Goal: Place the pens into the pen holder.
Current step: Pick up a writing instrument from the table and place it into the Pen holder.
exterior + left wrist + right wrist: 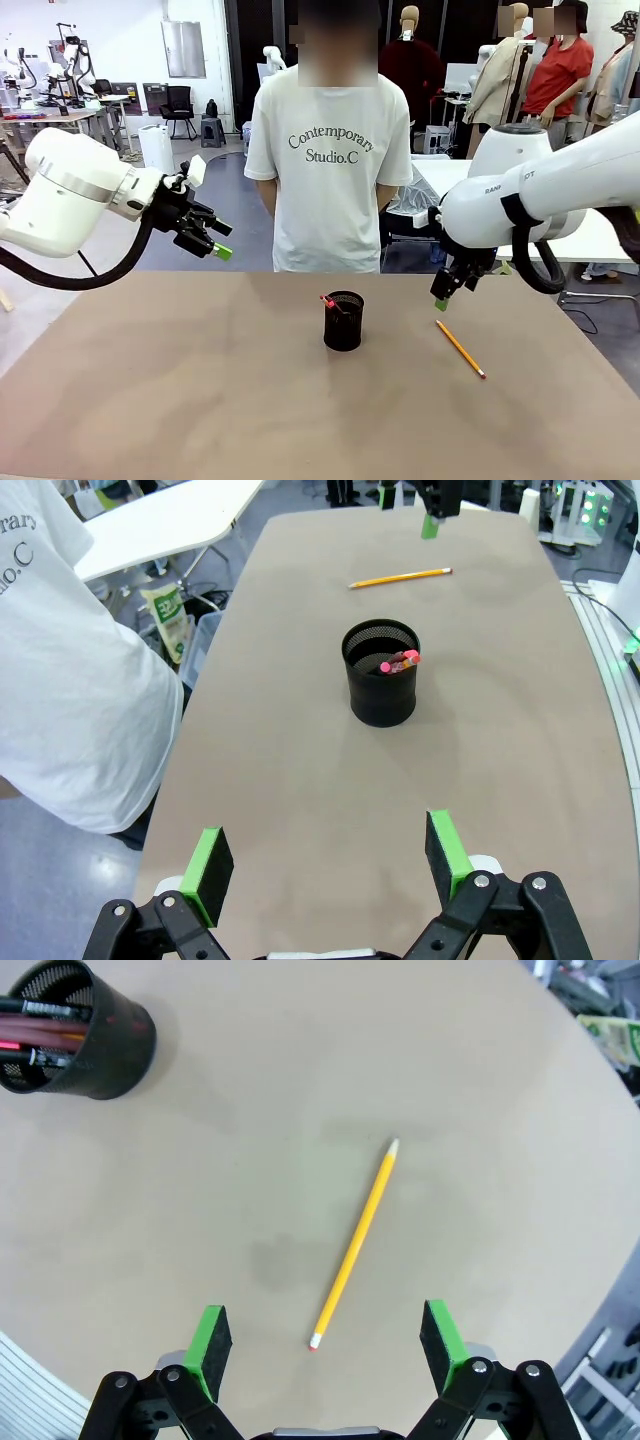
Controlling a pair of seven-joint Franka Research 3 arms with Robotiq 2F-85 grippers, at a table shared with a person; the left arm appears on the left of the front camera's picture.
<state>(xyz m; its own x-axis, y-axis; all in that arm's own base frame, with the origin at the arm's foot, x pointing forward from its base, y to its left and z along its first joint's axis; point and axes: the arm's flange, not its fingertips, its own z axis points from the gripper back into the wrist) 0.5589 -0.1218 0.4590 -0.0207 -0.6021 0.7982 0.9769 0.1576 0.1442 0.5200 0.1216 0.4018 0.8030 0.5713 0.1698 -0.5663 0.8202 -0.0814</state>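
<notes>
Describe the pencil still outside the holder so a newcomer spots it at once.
On the brown table, look right of the black mesh holder at its middle. The yellow pencil lies flat there, alone on bare tabletop, just below the right pincer. The other pens stand inside the holder; this is the only loose one.

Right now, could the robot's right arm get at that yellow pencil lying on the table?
Probably yes. The right gripper hangs open just above the orange-yellow pencil, which lies flat on bare table with nothing over it. The pen holder stands well off to the side, out of the way.
</notes>
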